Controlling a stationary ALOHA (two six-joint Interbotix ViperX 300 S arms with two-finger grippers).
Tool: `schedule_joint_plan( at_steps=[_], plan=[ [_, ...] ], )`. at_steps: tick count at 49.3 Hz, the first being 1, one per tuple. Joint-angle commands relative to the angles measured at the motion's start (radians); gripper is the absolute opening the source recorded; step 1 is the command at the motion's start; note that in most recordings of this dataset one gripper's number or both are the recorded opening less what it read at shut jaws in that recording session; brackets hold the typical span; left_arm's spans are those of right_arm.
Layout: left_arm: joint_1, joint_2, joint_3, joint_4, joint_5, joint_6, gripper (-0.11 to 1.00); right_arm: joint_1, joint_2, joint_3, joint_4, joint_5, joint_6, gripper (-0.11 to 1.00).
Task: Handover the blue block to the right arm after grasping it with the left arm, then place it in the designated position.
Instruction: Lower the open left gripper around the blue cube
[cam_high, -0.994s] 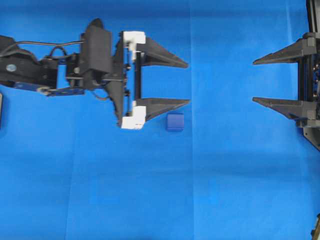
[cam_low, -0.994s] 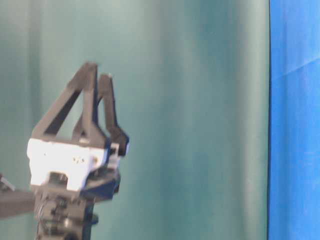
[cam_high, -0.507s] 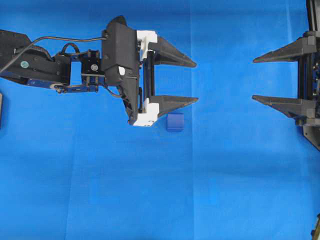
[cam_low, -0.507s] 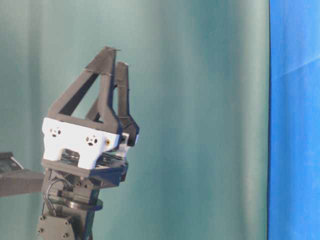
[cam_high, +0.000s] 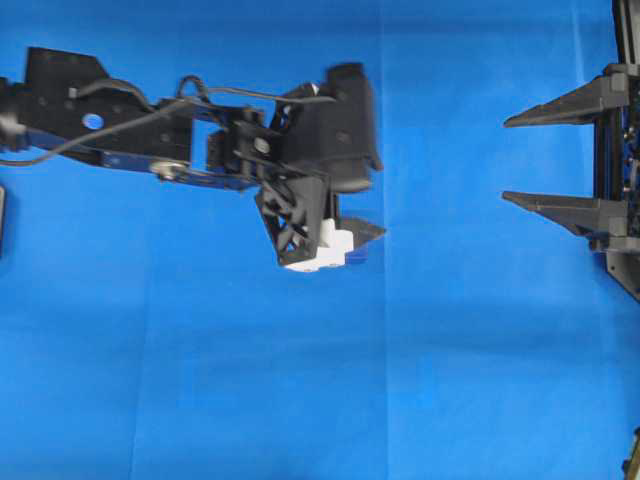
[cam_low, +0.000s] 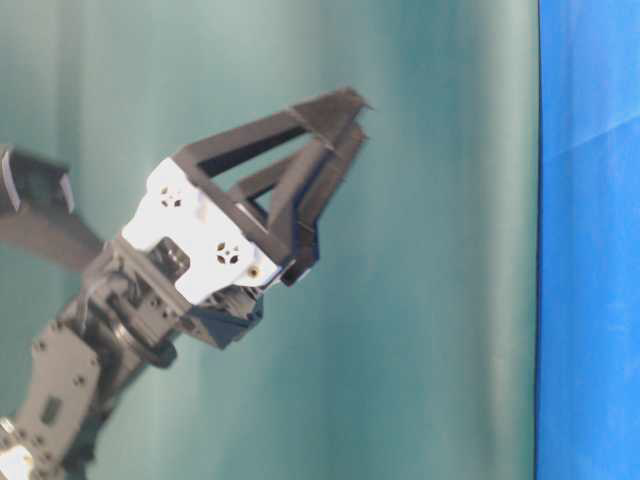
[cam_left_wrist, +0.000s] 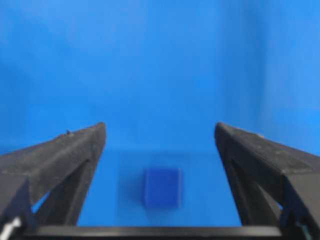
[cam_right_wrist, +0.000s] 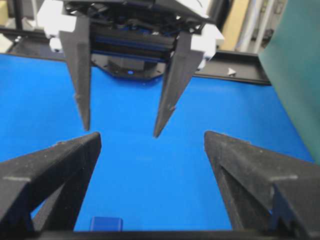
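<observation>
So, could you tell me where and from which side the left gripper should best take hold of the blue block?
Judging by its pose, come from above and close on two opposite flat side faces. The blue block lies flat on the cloth, nothing beside it. The left gripper is open, and its fingers are still high above the cube.

Block on cloth, below left hand fingers, right hand well apart

A robotics lab: blue cloth tabletop, green backdrop curtain, metal framing.
</observation>
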Motion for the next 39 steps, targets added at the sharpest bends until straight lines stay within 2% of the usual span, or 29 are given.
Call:
schedule_joint_plan(
  at_steps=[1,6,13,39],
  plan=[
    [-0.011,0.015,-0.104,0.002,0.153,-0.021,0.93,-0.002,0.006,-0.029,0.003,-0.003,0.002,0.97],
    [-0.015,0.051,-0.172,0.002,0.282,-0.029,0.93,-0.002,0.006,-0.028,0.003,-0.002,0.002,0.97],
    [-0.017,0.081,-0.235,0.011,0.387,-0.025,0.93,-0.002,0.006,-0.028,0.003,0.003,0.002,0.97],
    [-0.017,0.087,-0.25,0.012,0.405,-0.023,0.93,-0.002,0.008,-0.028,0.003,0.011,0.002,0.97]
  ],
)
